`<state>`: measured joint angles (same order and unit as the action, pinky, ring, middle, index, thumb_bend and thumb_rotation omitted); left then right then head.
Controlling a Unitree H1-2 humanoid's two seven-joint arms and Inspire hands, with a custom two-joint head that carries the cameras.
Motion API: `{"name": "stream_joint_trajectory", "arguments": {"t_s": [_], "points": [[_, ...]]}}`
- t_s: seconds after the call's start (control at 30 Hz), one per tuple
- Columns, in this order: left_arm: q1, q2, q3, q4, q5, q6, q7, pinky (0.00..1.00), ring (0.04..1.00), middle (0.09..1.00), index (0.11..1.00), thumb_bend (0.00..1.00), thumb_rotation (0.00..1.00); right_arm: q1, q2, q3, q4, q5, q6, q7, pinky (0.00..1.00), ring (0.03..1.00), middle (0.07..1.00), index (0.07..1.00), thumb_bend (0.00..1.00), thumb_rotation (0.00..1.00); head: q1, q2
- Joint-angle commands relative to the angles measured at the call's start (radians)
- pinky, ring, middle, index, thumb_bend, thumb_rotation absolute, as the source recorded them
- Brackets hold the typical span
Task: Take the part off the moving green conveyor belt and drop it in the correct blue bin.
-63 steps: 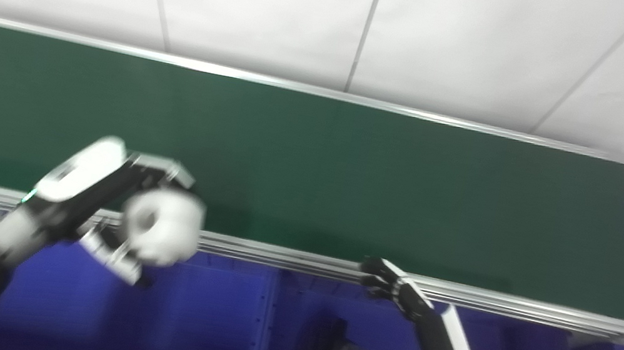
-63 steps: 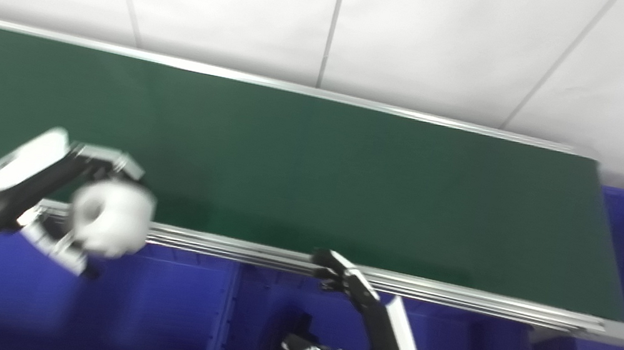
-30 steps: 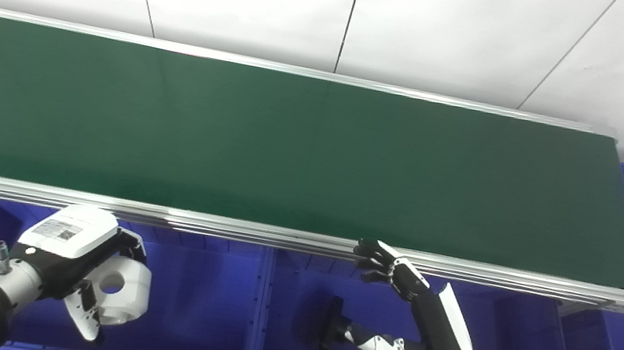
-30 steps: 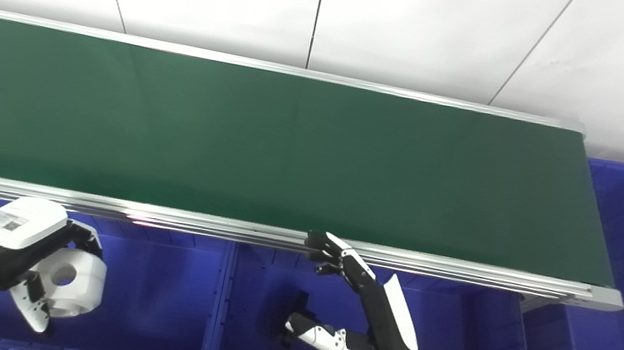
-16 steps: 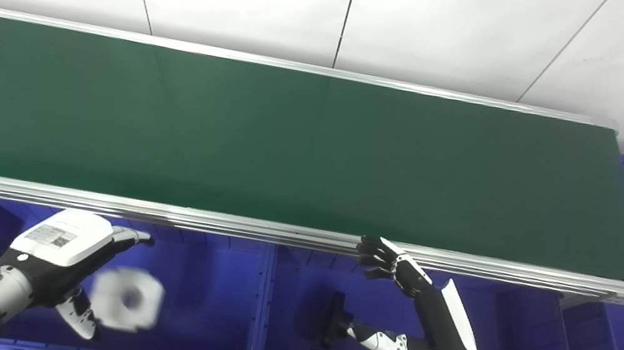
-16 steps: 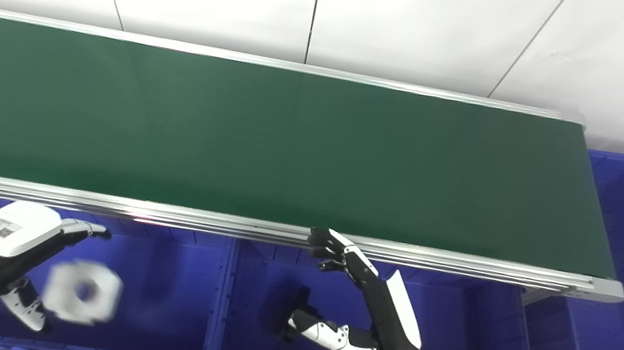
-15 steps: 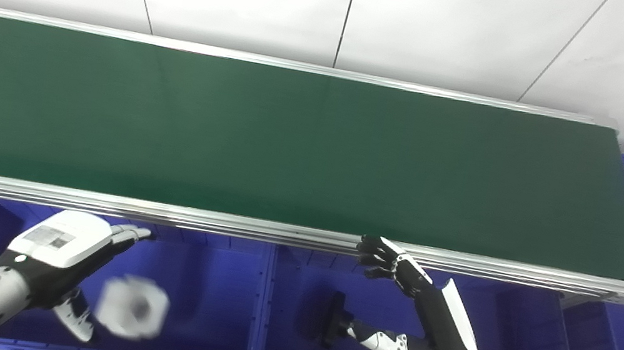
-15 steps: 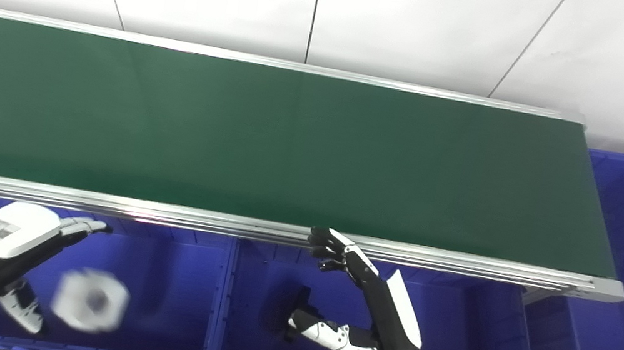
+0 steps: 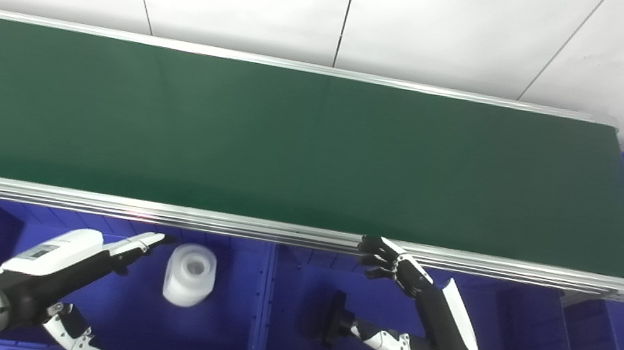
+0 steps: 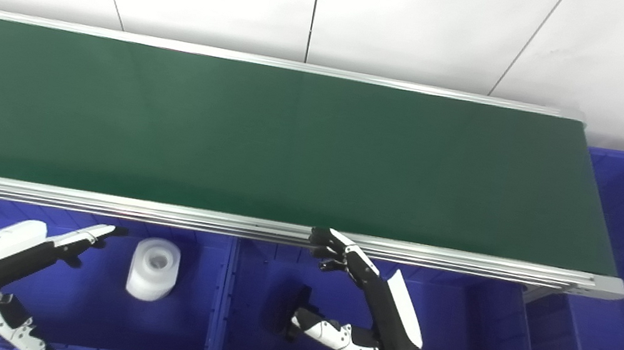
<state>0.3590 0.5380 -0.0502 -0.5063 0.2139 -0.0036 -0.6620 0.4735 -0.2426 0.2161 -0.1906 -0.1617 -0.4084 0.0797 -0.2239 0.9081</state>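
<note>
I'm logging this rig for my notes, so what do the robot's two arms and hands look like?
Both are black and white. The left hand has a white back with a small label, a silver wrist and a black cable. The right hand has black fingers, a white forearm panel and a silver connector with a cable.

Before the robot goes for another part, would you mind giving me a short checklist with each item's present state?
1. White part lies in the left blue bin: ok.
2. Left hand open, holding nothing: ok.
3. Left hand apart from the part: ok.
4. Right hand free, fingers loosely curled by the conveyor rail: ok.
5. A new part on the green belt to pick: not ok, none in view.
6. This is the correct bin: cannot tell.
</note>
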Motion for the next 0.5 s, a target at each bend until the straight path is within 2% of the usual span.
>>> {"name": "stream_joint_trajectory", "arguments": {"t_s": [0.0, 0.03, 0.07, 0.1, 0.2, 0.23, 0.27, 0.3, 0.33, 0.37, 0.43, 0.47], "points": [[0.012, -0.035, -0.001, 0.036, -0.1, -0.103, 0.06, 0.91, 0.987, 1.0, 0.983, 0.53, 0.19, -0.001, 0.003, -0.006, -0.029, -0.014, -0.052, -0.004, 0.68, 0.763, 0.813, 0.84, 0.7, 0.52, -0.002, -0.002], [0.018, -0.054, -0.011, 0.059, -0.125, -0.128, 0.073, 0.92, 0.989, 1.0, 0.983, 0.49, 0.2, 0.001, 0.001, -0.008, -0.038, -0.026, -0.04, -0.001, 0.69, 0.765, 0.815, 0.843, 0.7, 0.53, -0.003, -0.006], [0.027, -0.073, -0.018, 0.075, -0.147, -0.147, 0.087, 0.94, 0.995, 1.0, 0.977, 0.41, 0.16, 0.003, 0.0, -0.009, -0.045, -0.033, -0.03, 0.003, 0.69, 0.767, 0.817, 0.846, 0.69, 0.53, -0.004, -0.007], [0.037, -0.09, -0.025, 0.087, -0.157, -0.165, 0.102, 0.94, 0.996, 1.0, 0.976, 0.4, 0.15, 0.003, -0.003, -0.009, -0.047, -0.034, -0.028, 0.006, 0.69, 0.767, 0.817, 0.846, 0.68, 0.53, -0.005, -0.014], [0.06, -0.139, -0.039, 0.119, -0.168, -0.213, 0.145, 0.97, 1.0, 1.0, 0.968, 0.28, 0.14, 0.008, 0.003, -0.012, -0.045, -0.018, -0.025, 0.005, 0.69, 0.767, 0.813, 0.839, 0.71, 0.54, -0.016, -0.017], [0.064, -0.16, -0.045, 0.152, -0.186, -0.265, 0.157, 0.97, 1.0, 1.0, 0.967, 0.27, 0.14, 0.01, 0.004, -0.011, -0.041, -0.008, -0.028, 0.005, 0.69, 0.767, 0.812, 0.838, 0.72, 0.54, -0.022, -0.019], [0.067, -0.179, -0.053, 0.19, -0.213, -0.316, 0.165, 0.97, 0.994, 1.0, 0.963, 0.27, 0.22, 0.008, 0.0, -0.008, -0.035, 0.002, -0.038, 0.008, 0.7, 0.771, 0.816, 0.839, 0.72, 0.54, -0.025, -0.021], [0.067, -0.194, -0.06, 0.231, -0.263, -0.35, 0.161, 0.99, 0.995, 0.997, 0.955, 0.37, 0.43, 0.006, -0.005, -0.009, -0.034, -0.003, -0.042, 0.012, 0.7, 0.775, 0.823, 0.845, 0.71, 0.52, -0.026, -0.022], [0.063, -0.206, -0.068, 0.274, -0.322, -0.378, 0.151, 1.0, 0.998, 0.993, 0.942, 0.45, 0.47, 0.004, -0.008, -0.01, -0.031, -0.006, -0.047, 0.013, 0.7, 0.773, 0.823, 0.846, 0.7, 0.51, -0.028, -0.023], [0.052, -0.218, -0.073, 0.323, -0.38, -0.417, 0.137, 1.0, 0.998, 0.992, 0.94, 0.45, 0.47, 0.003, -0.01, -0.011, -0.032, -0.006, -0.047, 0.016, 0.7, 0.773, 0.823, 0.846, 0.7, 0.51, -0.028, -0.023], [0.035, -0.24, -0.073, 0.386, -0.431, -0.458, 0.127, 0.98, 0.984, 0.972, 0.921, 0.45, 0.42, 0.004, -0.011, -0.014, -0.037, -0.014, -0.04, 0.018, 0.7, 0.772, 0.822, 0.846, 0.71, 0.52, -0.027, -0.026], [0.025, -0.25, -0.067, 0.412, -0.445, -0.465, 0.115, 0.98, 0.975, 0.958, 0.914, 0.47, 0.47, 0.004, -0.007, -0.015, -0.032, -0.018, -0.045, 0.015, 0.69, 0.771, 0.82, 0.844, 0.7, 0.5, -0.025, -0.025]]}}
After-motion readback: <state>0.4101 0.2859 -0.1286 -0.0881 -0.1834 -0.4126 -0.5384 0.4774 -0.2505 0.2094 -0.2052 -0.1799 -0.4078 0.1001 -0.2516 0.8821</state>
